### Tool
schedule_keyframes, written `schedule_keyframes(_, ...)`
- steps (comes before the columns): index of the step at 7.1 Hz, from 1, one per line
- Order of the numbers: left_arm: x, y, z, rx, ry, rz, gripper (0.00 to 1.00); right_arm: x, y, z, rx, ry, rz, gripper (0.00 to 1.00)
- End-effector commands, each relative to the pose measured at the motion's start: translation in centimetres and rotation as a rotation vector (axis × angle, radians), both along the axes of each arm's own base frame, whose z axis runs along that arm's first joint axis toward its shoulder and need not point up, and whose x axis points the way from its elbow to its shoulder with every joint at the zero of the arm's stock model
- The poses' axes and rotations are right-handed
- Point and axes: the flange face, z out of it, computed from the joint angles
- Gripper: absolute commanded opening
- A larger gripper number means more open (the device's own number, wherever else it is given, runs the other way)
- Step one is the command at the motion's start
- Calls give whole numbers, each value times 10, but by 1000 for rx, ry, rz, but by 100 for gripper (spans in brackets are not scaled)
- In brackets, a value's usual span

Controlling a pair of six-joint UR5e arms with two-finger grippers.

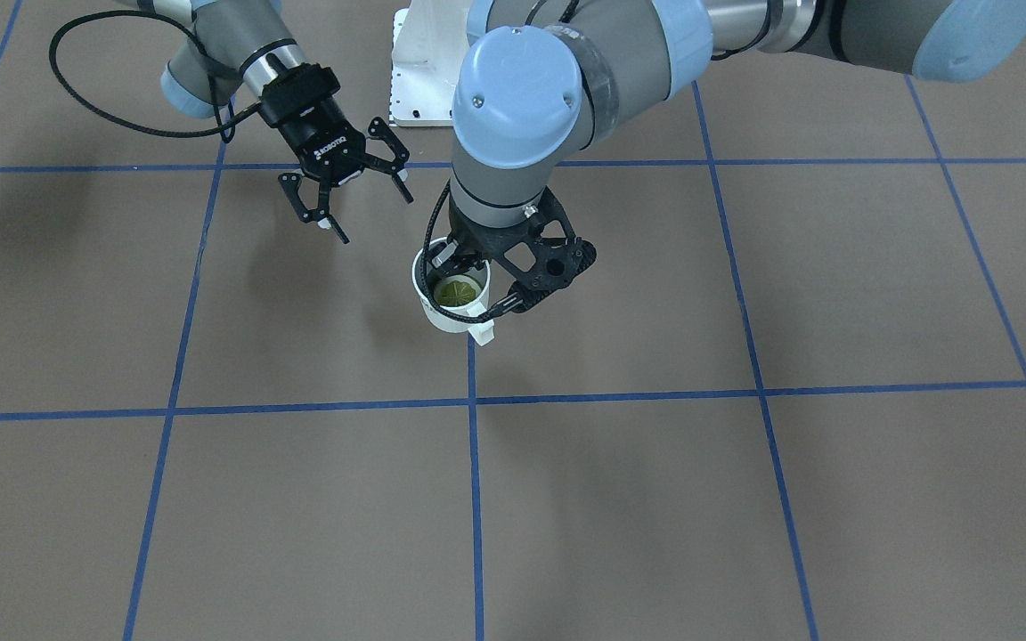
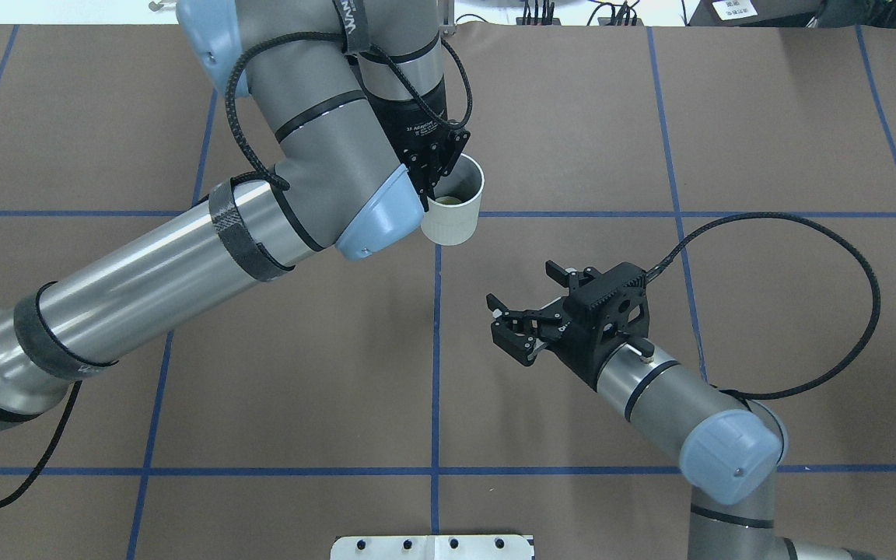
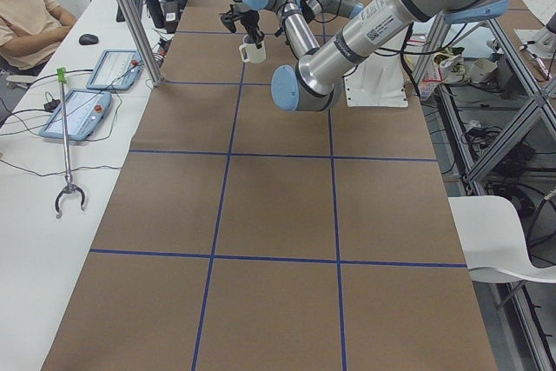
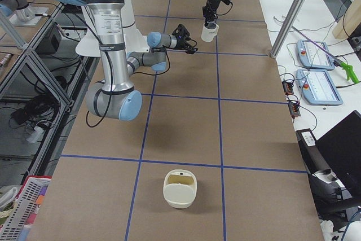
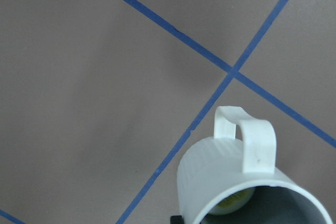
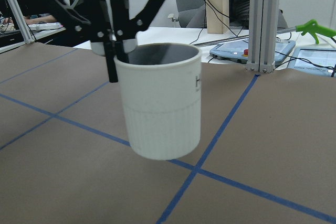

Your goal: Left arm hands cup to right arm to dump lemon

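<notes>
1. Looming nearest, the left arm points its wrist down; the left end effector pinches the rim of the cup, raised off the counter, with the lemon inside.
2. Your right end effector hangs near, tilted down, spread wide and empty.
3. Close it around the cup's body, clear of the pinched rim, before the left releases.

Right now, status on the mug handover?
Left gripper shut on mug rim, mug off table, upright. Lemon inside. Right gripper open, short of mug, not touching. Nothing between them.
</notes>
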Motion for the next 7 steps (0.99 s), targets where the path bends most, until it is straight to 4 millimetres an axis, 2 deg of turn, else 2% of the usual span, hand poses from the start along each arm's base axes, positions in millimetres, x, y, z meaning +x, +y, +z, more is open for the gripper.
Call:
schedule_keyframes(1, 3, 2, -1, -5, -2, 4, 0, -33, 18, -45, 20, 57, 107, 100)
schedule_keyframes(2, 10, 10, -1, -3, 1, 17, 0, -35, 18, -55, 21, 40, 111, 99)
schedule_keyframes(3, 7, 13, -7, 5, 12, 18, 0, -34, 15, -56, 15, 30, 143, 99)
schedule_keyframes(4, 2, 17, -13, 16, 27, 20, 0, -34, 12, -64, 12, 8, 185, 99)
schedule_keyframes(5, -8, 27, -21, 21, 33, 22, 0, -38, 5, -69, -2, -13, 202, 99)
schedule_keyframes(7, -15, 36, -29, 18, 31, 24, 0, -40, -1, -62, -21, -20, 225, 99)
